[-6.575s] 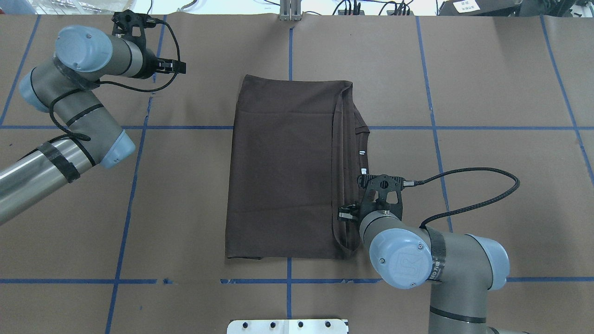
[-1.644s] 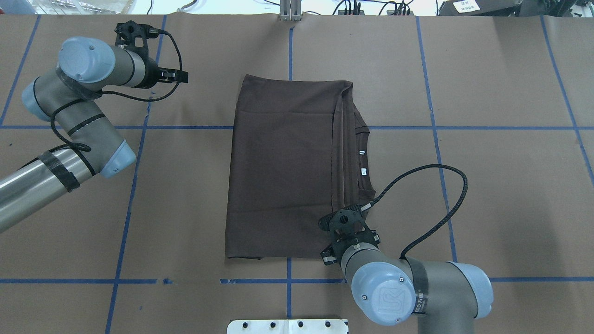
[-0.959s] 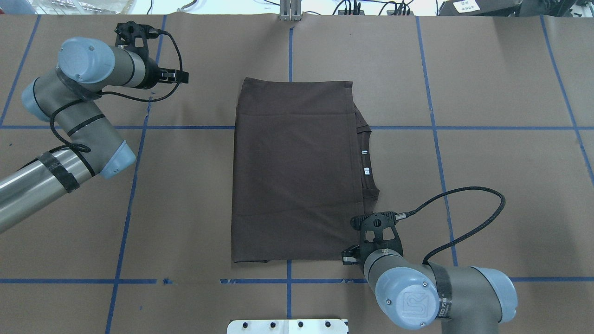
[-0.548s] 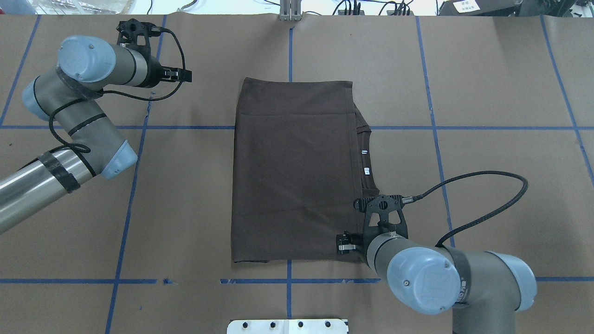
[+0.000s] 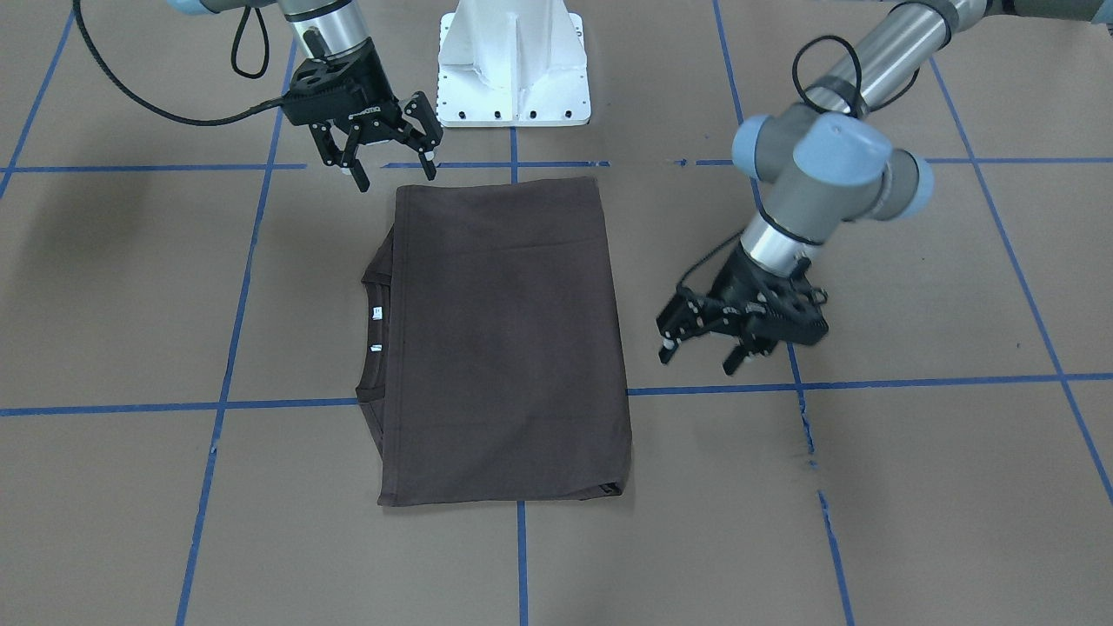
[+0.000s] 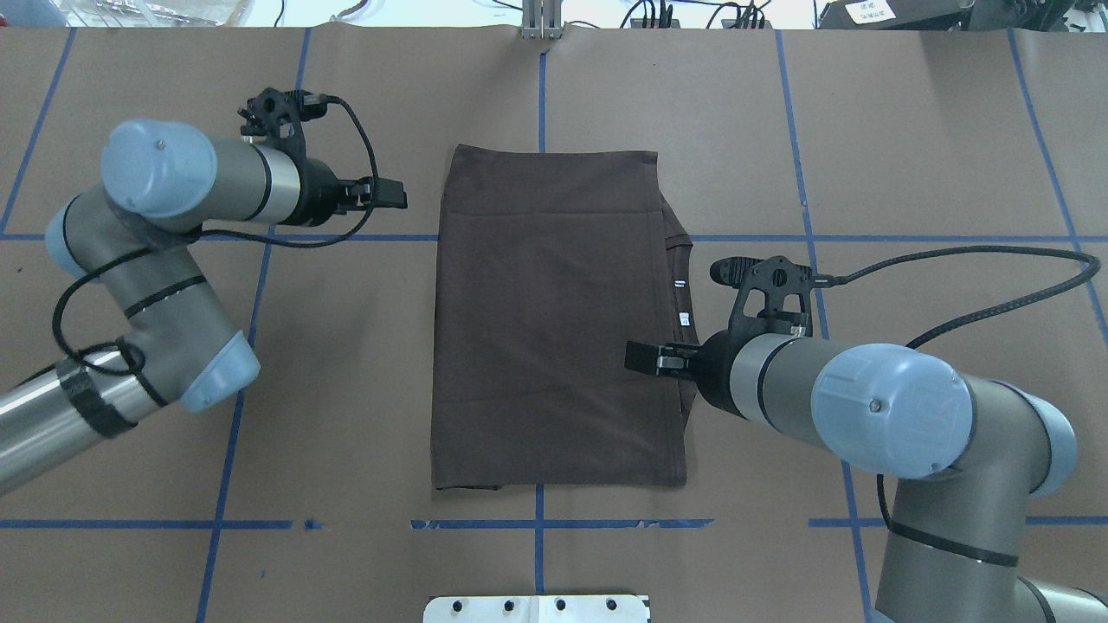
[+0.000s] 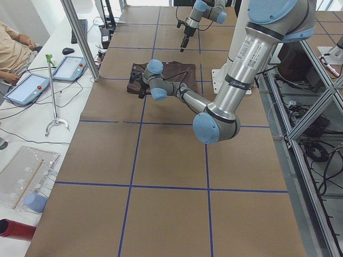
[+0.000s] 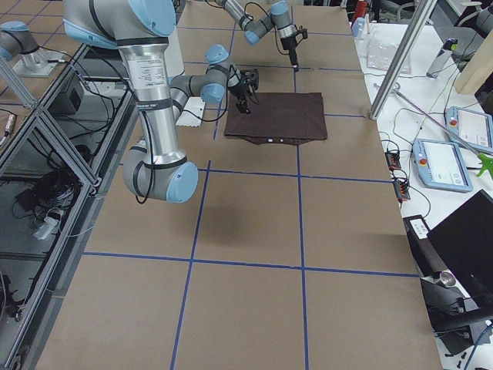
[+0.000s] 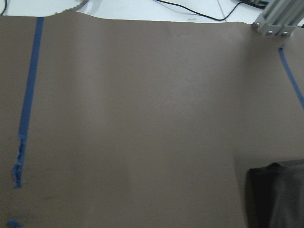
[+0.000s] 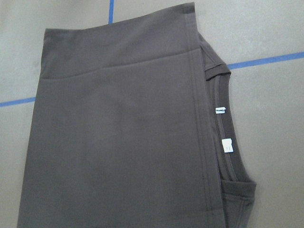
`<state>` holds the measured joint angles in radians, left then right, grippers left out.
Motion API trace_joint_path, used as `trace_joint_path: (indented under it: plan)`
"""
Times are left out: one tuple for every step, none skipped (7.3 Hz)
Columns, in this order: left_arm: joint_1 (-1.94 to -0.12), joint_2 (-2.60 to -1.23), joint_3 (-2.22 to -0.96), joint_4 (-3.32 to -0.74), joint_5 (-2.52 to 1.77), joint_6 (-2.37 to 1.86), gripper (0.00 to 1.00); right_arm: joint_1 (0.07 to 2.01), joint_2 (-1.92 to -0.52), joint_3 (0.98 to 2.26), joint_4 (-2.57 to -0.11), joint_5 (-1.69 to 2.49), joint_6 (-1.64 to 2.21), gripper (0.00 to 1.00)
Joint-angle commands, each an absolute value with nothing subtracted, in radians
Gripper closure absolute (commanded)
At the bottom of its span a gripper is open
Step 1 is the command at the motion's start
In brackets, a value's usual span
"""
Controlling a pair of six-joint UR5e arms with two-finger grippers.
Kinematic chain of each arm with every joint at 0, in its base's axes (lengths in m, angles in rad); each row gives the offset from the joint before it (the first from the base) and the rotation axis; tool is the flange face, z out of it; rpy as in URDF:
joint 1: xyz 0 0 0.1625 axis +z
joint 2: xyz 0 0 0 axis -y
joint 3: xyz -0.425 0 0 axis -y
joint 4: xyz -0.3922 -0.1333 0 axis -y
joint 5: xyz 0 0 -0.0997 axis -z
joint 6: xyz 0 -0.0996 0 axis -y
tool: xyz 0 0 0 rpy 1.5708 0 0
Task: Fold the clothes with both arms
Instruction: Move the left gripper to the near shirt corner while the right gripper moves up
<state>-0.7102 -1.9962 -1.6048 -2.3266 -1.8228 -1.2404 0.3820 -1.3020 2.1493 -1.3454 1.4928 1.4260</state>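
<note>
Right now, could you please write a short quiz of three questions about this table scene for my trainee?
1. True or false: the right claw is shut on the brown shirt.
2. How many white labels show at the collar?
3. The left claw is: A, over the shirt; B, beside it, over the table; C, touching the right claw.

Key: 1 false, it is open and holds nothing; 2 two; 3 B.

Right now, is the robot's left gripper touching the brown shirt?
Apart. In the front-facing view the left gripper hangs beside the T-shirt, with a strip of bare table showing between them.
</note>
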Motion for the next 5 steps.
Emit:
trace_joint_path:
  plan:
    - [-0.548, -1.886, -1.797, -2.322, -1.731, -1.484, 0.01, 0.448, -1.298, 2.138, -1.335, 1.538, 1.523, 0.00]
    - [-0.453, -1.884, -1.808, -2.301, -1.639, -1.622, 0.10, 0.468, -1.292, 2.132, -1.330, 1.569, 1.573, 0.00]
    - [-0.390, -1.888, -1.810, -2.275, -1.594, -1.740, 0.25, 0.468, -1.283, 2.128, -1.324, 1.569, 1.598, 0.00]
    - [-0.343, -1.885, -1.807, -2.272, -1.562, -1.773, 0.28, 0.468, -1.281, 2.112, -1.274, 1.568, 1.618, 0.00]
    - [-0.318, -1.885, -1.810, -2.240, -1.559, -1.776, 0.28, 0.466, -1.281, 2.102, -1.261, 1.566, 1.620, 0.00]
